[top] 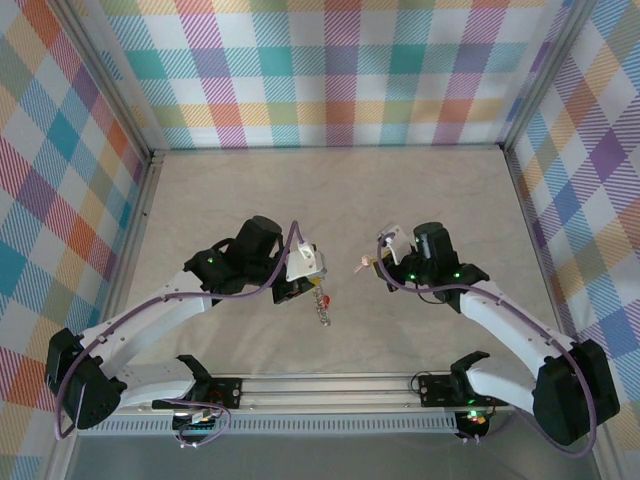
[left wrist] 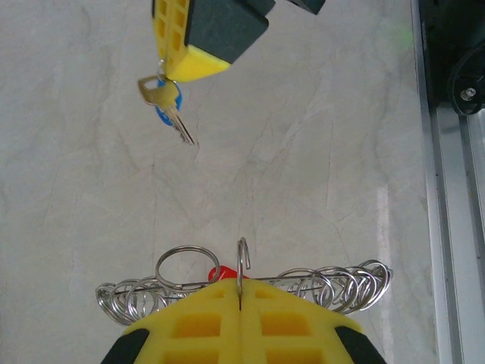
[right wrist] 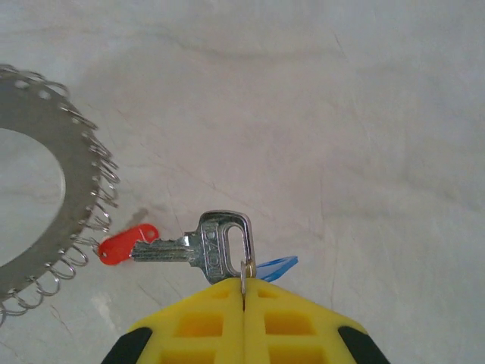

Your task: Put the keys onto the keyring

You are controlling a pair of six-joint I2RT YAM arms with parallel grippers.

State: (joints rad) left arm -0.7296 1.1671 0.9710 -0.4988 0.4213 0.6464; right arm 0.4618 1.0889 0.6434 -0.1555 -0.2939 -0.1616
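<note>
My left fingers point(left wrist: 235, 299) are pressed together on a thin wire loop of the keyring point(left wrist: 318, 284). The keyring lies edge-on across their tips, with its many small loops fanned out to both sides and a red tag point(left wrist: 220, 271) just behind the pinch. My right fingers point(right wrist: 236, 307) are clamped on a thin wire ring through the head of a silver key point(right wrist: 208, 250). Its blade points toward the keyring, and a blue ring point(right wrist: 276, 265) sits beside its head. Key and keyring are apart, over the pale surface point(right wrist: 341, 114).
</note>
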